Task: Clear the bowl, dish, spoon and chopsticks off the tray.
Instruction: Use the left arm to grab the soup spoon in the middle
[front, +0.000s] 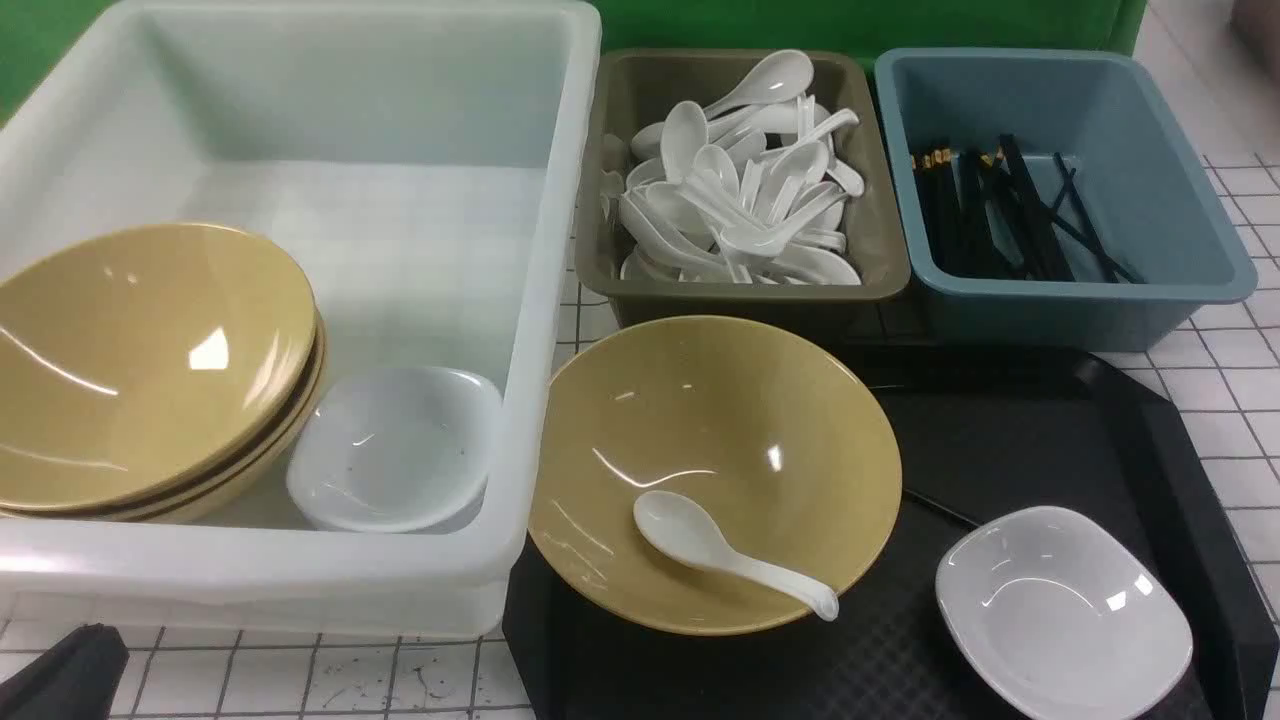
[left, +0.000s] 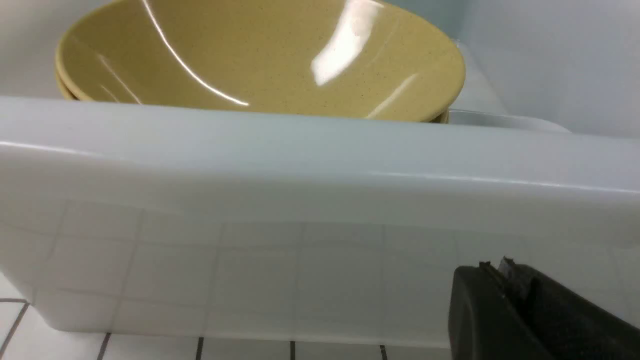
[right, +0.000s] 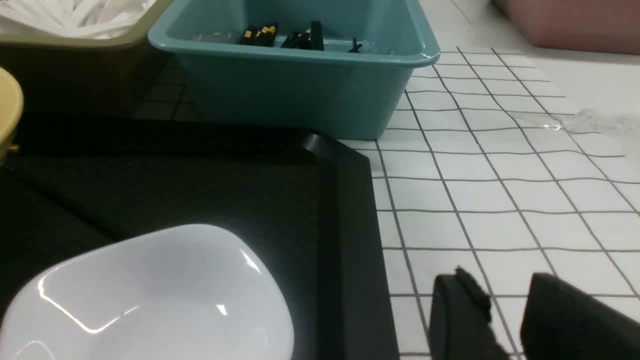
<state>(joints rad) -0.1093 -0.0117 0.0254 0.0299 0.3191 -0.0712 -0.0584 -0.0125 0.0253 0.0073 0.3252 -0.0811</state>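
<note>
From right pincer (right: 499, 284), parted and empty, must reach left past dish (front: 1065, 615) to spoon (front: 684, 528), slanting far left to near right.

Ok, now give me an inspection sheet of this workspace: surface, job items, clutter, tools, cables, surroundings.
Surface: white grid-lined sheet, dark marks near the white tub
Bowl: on the tray, spoon lying in it, handle over the rim
Dish: on the tray, upright
Chopsticks: on the tray, partly hidden by bowl and dish; count unclear
Clutter: nothing seen; other dishes, spoons and chopsticks sit in containers
Left tool: shut, holding nothing
Right tool: open, holding nothing
Cables: nothing seen
Surroundings: green panel behind the bins
</note>
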